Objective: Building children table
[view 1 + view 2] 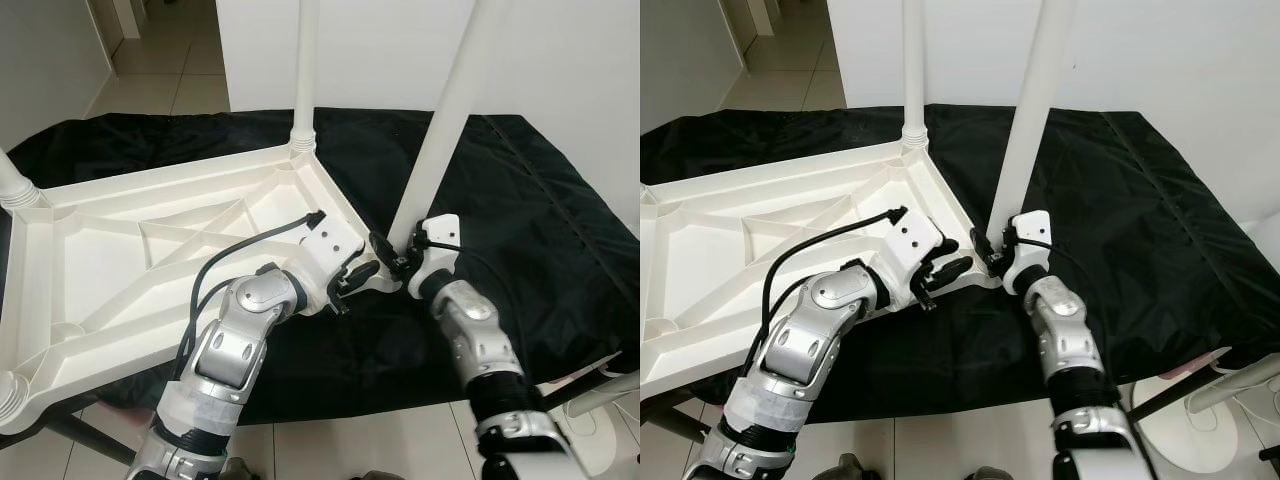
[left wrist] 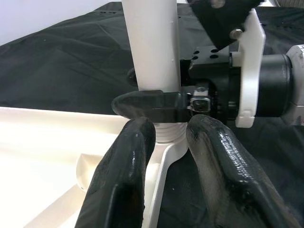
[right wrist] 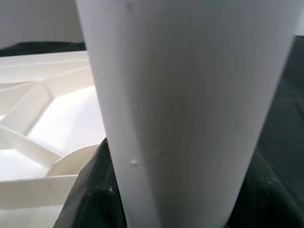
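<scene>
left eye view: right gripper (image 1: pixel 392 258) clamping white table leg (image 1: pixel 450 110) at inverted tabletop (image 1: pixel 120 250) corner; left gripper (image 1: pixel 352 282) narrowly parted beside, over black cloth (image 1: pixel 520 200).

Black cloth (image 1: pixel 520 200) (tiled floor (image 1: pixel 170 70) beyond).

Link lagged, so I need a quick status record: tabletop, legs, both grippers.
tabletop: white tabletop, underside up, on black cloth
far leg: white leg upright in its corner socket
near leg: white leg standing at the near corner
right gripper: shut on near leg's base
left gripper: open, fingers at that corner
</scene>
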Tool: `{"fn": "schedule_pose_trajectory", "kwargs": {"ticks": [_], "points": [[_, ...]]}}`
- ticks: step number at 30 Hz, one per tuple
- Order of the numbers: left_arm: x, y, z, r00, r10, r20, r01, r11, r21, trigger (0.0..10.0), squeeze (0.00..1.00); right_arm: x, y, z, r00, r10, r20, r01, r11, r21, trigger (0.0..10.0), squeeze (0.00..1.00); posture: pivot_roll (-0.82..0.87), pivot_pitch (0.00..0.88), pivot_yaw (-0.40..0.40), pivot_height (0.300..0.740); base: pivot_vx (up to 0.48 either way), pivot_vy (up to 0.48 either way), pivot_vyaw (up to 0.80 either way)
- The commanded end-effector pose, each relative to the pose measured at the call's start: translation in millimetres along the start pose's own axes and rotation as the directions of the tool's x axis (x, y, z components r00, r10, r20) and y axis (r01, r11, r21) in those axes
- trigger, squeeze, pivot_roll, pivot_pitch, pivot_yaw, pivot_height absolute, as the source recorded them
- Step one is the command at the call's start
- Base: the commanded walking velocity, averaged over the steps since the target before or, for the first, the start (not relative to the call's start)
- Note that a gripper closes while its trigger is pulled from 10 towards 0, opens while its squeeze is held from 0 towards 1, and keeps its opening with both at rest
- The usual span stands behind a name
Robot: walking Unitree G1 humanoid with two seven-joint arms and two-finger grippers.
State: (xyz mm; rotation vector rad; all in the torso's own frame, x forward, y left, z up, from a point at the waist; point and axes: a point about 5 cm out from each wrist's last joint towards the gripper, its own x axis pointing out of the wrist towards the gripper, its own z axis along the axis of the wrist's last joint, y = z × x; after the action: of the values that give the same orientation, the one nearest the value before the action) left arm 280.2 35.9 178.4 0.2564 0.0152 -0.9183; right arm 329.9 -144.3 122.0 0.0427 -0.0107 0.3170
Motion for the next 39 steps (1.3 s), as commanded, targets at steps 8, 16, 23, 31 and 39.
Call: {"fn": "schedule_pose_trajectory", "kwargs": {"ticks": [8, 16, 23, 31, 39], "points": [[0.1, 5.3, -2.8, 0.995, 0.097, -0.010, -0.097, 0.995, -0.005, 10.0, 0.00, -15.6, 17.7, -23.1, 0.924, -0.368, -0.107, 0.376, 0.924, 0.071, 10.0, 0.00, -0.05, 0.000, 0.001, 0.740, 0.000, 0.000, 0.00], [-0.2, 3.4, -3.3, 0.996, 0.089, -0.013, -0.089, 0.996, -0.006, 10.0, 0.00, -17.5, 30.9, -16.4, 0.924, -0.377, -0.064, 0.381, 0.919, 0.096, 10.0, 0.00, -0.06, 0.000, 0.008, 0.740, 0.000, 0.000, 0.00], [-1.7, 6.1, -5.3, 0.994, 0.107, -0.025, -0.108, 0.994, -0.013, 10.0, 0.00, -20.7, 23.4, -1.6, 0.930, -0.368, 0.008, 0.365, 0.926, 0.099, 10.0, 1.00, -0.06, 0.000, 0.004, 0.740, 0.000, 0.000, 0.00], [-4.2, 6.0, -4.7, 0.993, 0.117, -0.032, -0.117, 0.993, -0.008, 10.0, 0.00, -23.6, 13.3, 16.5, 0.972, -0.221, 0.084, 0.215, 0.973, 0.083, 10.0, 1.00, -0.05, 0.000, 0.004, 0.740, 0.000, 0.000, 0.00], [-7.4, 9.3, -2.0, 0.993, 0.114, -0.028, -0.114, 0.993, 0.000, 10.0, 0.00, -23.0, 2.0, 30.9, 0.991, 0.052, 0.120, -0.048, 0.998, -0.033, 10.0, 0.00, -0.05, 0.000, 0.006, 0.740, 0.000, 0.000, 0.00]]}}
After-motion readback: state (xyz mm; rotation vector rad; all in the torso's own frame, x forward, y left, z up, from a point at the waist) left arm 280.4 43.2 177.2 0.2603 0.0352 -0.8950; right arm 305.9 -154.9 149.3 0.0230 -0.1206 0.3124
